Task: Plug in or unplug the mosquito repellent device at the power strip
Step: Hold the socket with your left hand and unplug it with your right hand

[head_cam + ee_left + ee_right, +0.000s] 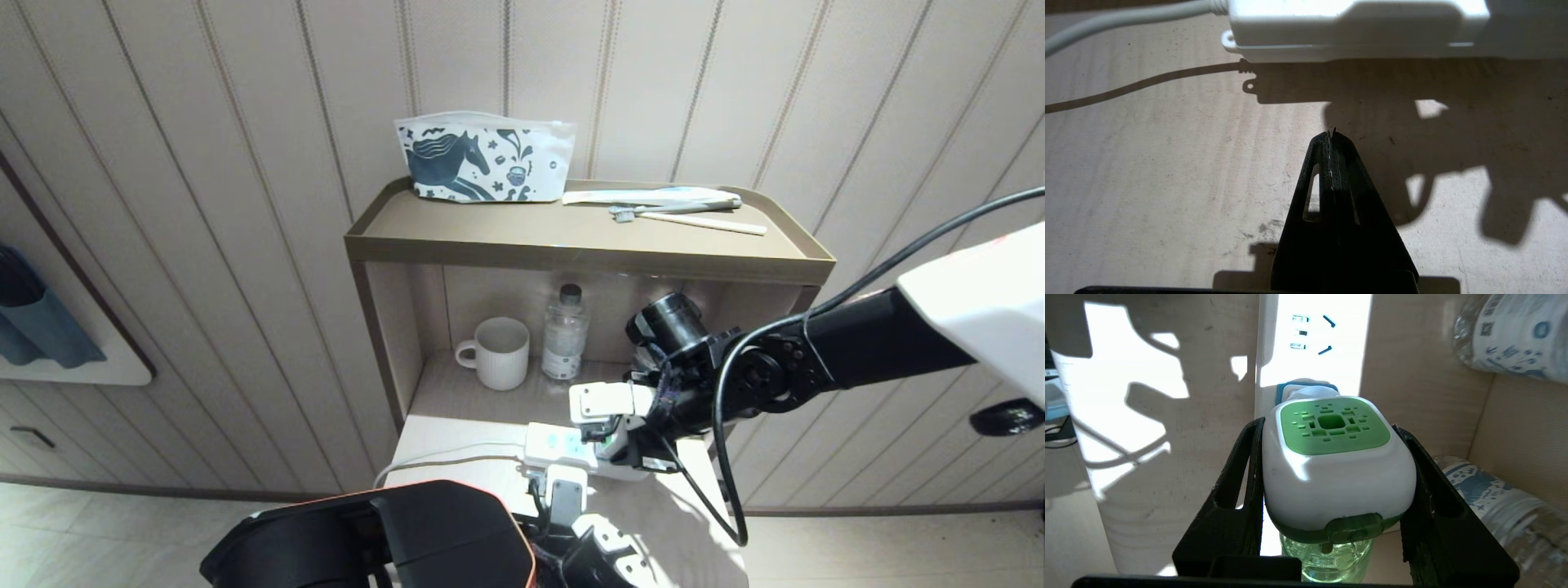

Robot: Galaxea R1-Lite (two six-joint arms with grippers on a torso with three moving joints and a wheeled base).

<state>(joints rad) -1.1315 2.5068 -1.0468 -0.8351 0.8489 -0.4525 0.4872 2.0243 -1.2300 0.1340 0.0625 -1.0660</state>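
While the right end effector (1333, 473) grasps the mosquito repellent device (1337, 465) by its sides, seated on the power strip (1314, 339) running left-right along the tabletop (457, 441), the clenched, empty left end effector (1332, 139) waits at the near side.

Through the left wrist camera I see my left claw (1332, 136) with its two dark fingers (1347, 204) pressed flat together, tips meeting in a thin seam, hovering over the pale, lightly scuffed surface (1147, 183). Ahead of the tips, and apart from them, lies the end of the power strip (1355, 30), white and blocky, with its white cord (1126, 18) running off to one side. Hard sunlight throws the strip's and cord's shadows across the surface.
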